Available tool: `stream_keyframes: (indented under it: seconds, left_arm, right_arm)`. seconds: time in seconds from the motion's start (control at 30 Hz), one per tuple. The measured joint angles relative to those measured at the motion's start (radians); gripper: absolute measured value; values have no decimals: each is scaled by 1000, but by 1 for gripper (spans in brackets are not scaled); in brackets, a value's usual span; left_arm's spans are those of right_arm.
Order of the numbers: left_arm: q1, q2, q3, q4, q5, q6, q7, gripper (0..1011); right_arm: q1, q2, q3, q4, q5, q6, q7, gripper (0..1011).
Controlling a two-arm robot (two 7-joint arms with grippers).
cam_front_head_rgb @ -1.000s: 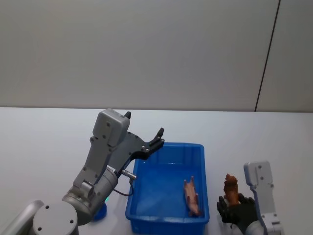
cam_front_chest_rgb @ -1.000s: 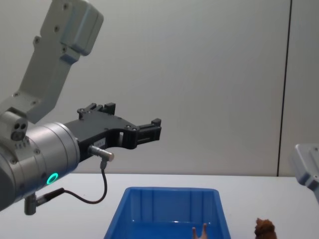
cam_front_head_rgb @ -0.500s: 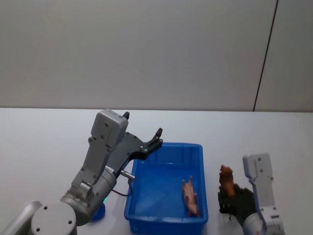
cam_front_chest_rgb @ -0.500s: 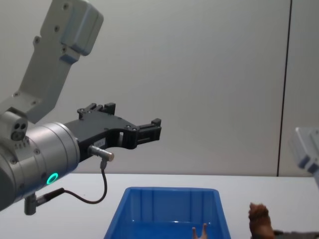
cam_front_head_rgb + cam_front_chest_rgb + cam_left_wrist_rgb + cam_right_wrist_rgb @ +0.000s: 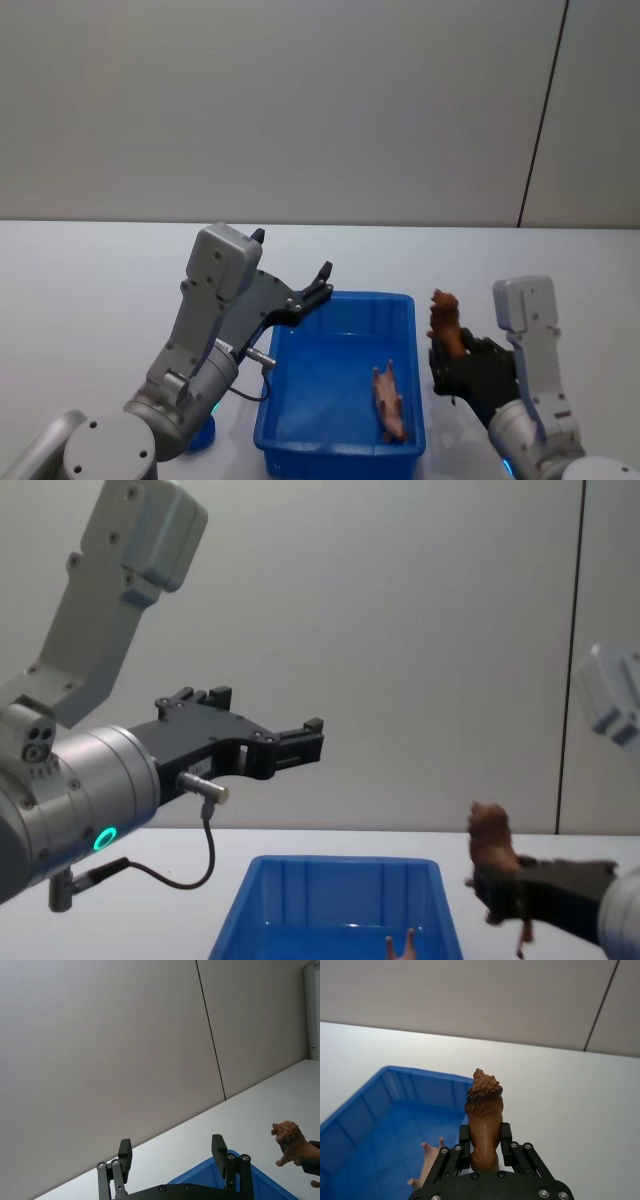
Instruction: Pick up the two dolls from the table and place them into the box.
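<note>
So this is the second half of the job, the way I read it. The pale pink doll [image 5: 390,403] is already lying flat on the floor of the blue bin [image 5: 340,296], near its right wall. The other one, a little brown lion figure [image 5: 484,1105], is up in the air, upright, with the right gripper [image 5: 485,1147] clamped around its lower body from both sides. It's clear of the white table [image 5: 100,270] and above rim height, but from the head view it sits just outside the bin's right wall, not over the inside yet.

Next move, I'd guess: slide the lion sideways toward the robot's left until it's over the open blue floor, ideally not right on top of the pink doll, then lower a bit and let go. The wall is close, so it needs to stay high enough to clear the rim.

The left gripper [image 5: 171,1147] hangs over the bin's far left corner with its fingers spread wide and nothing in them.

Headcount: two dolls (one in, one carried), one bin, two grippers.
</note>
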Motion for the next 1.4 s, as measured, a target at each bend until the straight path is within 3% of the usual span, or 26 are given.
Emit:
stream_keyframes:
  seconds: [0.27, 0.6, 1.13, 1.3, 1.4]
  left_arm:
    - [0, 0, 0, 0, 0, 0, 0, 1002]
    - [0, 0, 0, 0, 0, 0, 0, 1001]
    - [0, 0, 0, 0, 0, 0, 0, 1002]
    - [0, 0, 0, 0, 0, 0, 0, 1002]
    - [0, 0, 0, 0, 0, 0, 0, 1002]
  right_arm:
    - [40, -17, -7, 21, -6, -29, 91, 337]
    - [90, -47, -19, 88, -8, -45, 158, 357]
    - [118, -67, -23, 134, -18, -64, 148, 868]
    - [112, -64, -21, 121, -22, -86, 132, 991]
    - [104, -59, -17, 104, -23, -104, 115, 1001]
